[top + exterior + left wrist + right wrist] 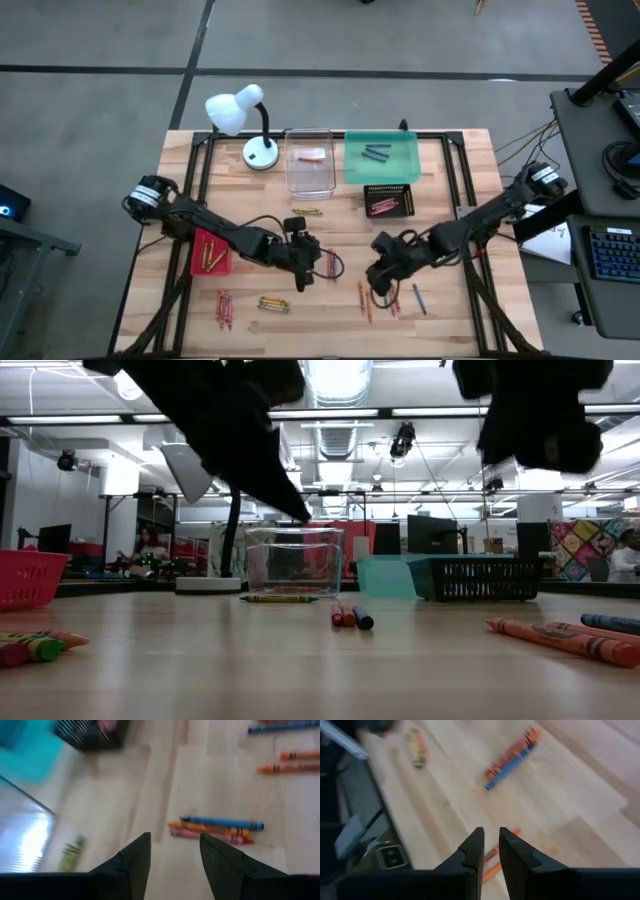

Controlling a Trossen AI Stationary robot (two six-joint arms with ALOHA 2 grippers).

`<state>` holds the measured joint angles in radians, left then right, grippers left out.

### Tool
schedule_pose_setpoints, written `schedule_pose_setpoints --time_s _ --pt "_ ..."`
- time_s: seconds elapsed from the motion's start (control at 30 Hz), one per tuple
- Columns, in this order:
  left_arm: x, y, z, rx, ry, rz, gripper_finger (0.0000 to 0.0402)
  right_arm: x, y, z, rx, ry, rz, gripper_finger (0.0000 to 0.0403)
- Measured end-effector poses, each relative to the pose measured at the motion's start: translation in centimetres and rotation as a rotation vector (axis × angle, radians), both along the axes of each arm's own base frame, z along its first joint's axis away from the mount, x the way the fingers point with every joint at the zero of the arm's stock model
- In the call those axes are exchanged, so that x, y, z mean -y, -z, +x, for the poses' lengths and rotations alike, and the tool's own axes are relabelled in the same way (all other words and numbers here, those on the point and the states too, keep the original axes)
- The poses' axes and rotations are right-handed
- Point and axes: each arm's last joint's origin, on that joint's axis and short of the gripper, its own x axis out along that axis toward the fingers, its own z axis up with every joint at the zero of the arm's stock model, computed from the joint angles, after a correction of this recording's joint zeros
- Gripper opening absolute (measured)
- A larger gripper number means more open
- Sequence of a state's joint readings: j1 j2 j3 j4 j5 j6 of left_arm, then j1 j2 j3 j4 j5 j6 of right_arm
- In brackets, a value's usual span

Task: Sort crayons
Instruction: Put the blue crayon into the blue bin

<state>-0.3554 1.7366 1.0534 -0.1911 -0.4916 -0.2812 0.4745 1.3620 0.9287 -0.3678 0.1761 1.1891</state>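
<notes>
We found the left gripper (172, 857) above the desk (150, 780), fingers apart and empty, with a crayons (215, 829) cluster just ahead. The right gripper (491, 850) hovered narrowly parted, empty. We judged crayons light, stiff, brittle; grip one mid-length.

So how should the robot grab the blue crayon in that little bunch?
Come straight down on the blue crayon and pinch across the middle of its thin body. It lies flat against an orange crayon, so one finger must slip into that seam; the far side is free. The left tool hangs open nearest it.
</notes>
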Motion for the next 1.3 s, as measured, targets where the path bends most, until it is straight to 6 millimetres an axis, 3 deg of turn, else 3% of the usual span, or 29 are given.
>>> schedule_pose_setpoints --time_s 0.17,0.27,0.5,0.73,1.03,1.3 --pt "0.7 -1.6 -0.8 0.040 0.025 0.081 0.0153 -0.9 2.4 0.9 -0.143 0.015 0.067 0.0047" --pt "1.1 -2.5 -1.4 0.052 0.057 0.099 0.0153 -1.3 2.8 1.3 -0.234 0.022 0.086 0.0047" --pt "0.7 -3.9 -3.3 -0.005 0.035 0.203 0.0153 -1.4 0.6 1.4 -0.488 0.082 -0.003 0.0047" --pt "0.0 -5.8 -5.8 -0.034 -0.003 0.227 0.0153 -1.0 -1.5 0.2 -0.696 0.111 -0.049 0.0047" --pt "-1.6 -7.1 -9.8 0.075 -0.042 0.178 0.0153 -1.3 -0.9 -1.4 -0.839 0.120 -0.005 0.0047" --pt "-2.6 -7.5 -11.6 0.224 -0.083 0.114 0.0153 -2.6 -0.1 -2.5 -0.870 0.095 0.005 0.0068"
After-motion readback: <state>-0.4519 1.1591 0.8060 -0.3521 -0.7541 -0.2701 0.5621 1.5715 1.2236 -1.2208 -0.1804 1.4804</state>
